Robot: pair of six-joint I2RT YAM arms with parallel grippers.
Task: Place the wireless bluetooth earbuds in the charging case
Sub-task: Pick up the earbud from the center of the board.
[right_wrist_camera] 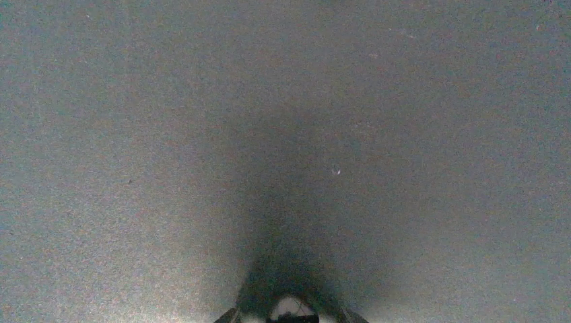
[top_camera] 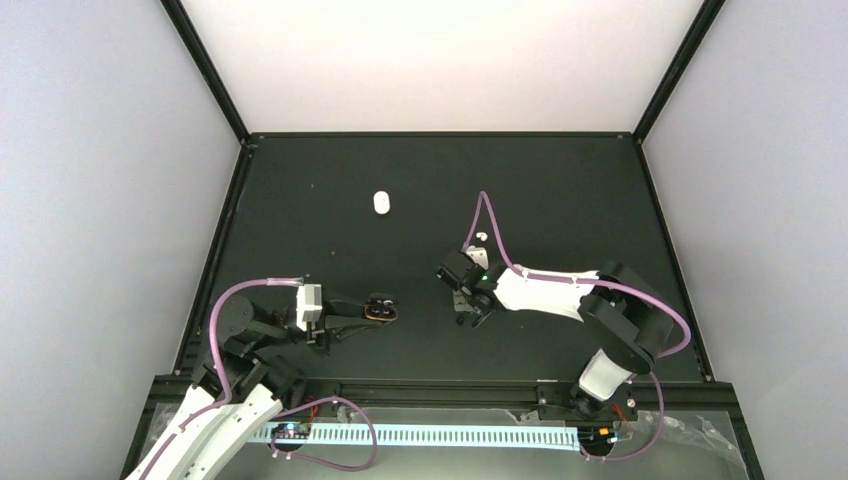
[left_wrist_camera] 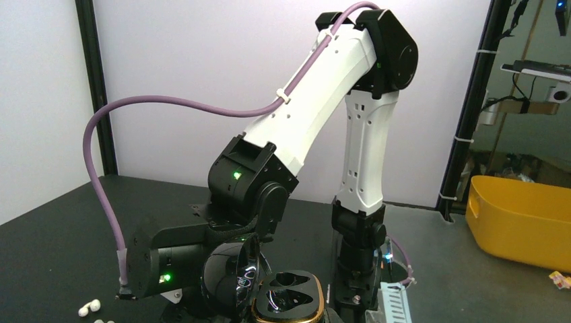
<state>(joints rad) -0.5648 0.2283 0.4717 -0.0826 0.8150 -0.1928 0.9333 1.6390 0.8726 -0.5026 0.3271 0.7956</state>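
Note:
My left gripper [top_camera: 372, 312] is shut on an open black charging case [top_camera: 382, 308] with a gold rim. In the left wrist view the case [left_wrist_camera: 288, 301] sits at the bottom edge, both wells empty, its glossy lid [left_wrist_camera: 232, 279] standing up on the left. My right gripper [top_camera: 466, 304] points down close to the black table, right of the case. In the right wrist view only its tips [right_wrist_camera: 289, 317] show, with a small pale thing between them; I cannot tell its grip. White earbuds [top_camera: 481, 237] lie behind the right gripper and show in the left wrist view [left_wrist_camera: 89, 307]. The black earbuds are not visible.
A white oval object [top_camera: 382, 203] lies on the table further back, apart from both arms. The table is black with raised black edges [top_camera: 215, 260]. A yellow bin [left_wrist_camera: 525, 219] stands off the table beyond the right arm.

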